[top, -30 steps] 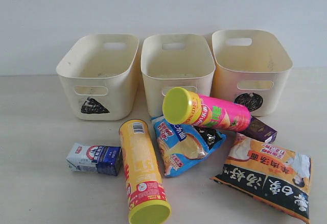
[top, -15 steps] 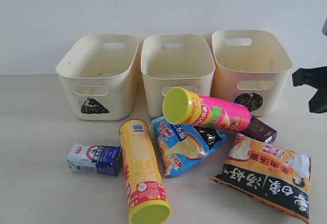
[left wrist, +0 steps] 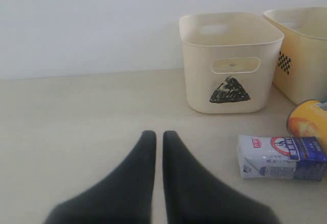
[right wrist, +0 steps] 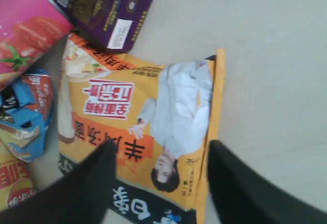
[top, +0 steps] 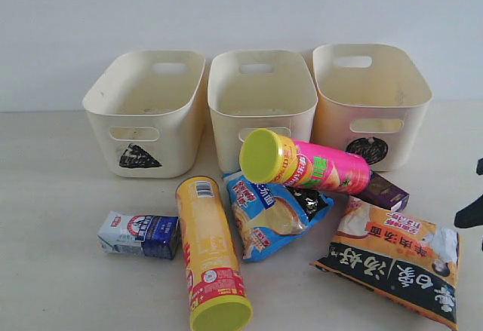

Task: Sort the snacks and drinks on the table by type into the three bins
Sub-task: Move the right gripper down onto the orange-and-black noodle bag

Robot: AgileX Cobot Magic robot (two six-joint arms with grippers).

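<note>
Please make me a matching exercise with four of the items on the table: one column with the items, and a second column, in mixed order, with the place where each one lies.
Items
1. pink chip cylinder
2. white-blue carton
3. dark purple carton
4. orange-black bag

Places
A. flat on the table, under the open right tool
B. partly hidden behind the pink chip cylinder
C. lying on top of the blue bag
D. beside the yellow chip cylinder, in front of the triangle bin

Pairs: 1-C, 2-D, 3-B, 4-A
</note>
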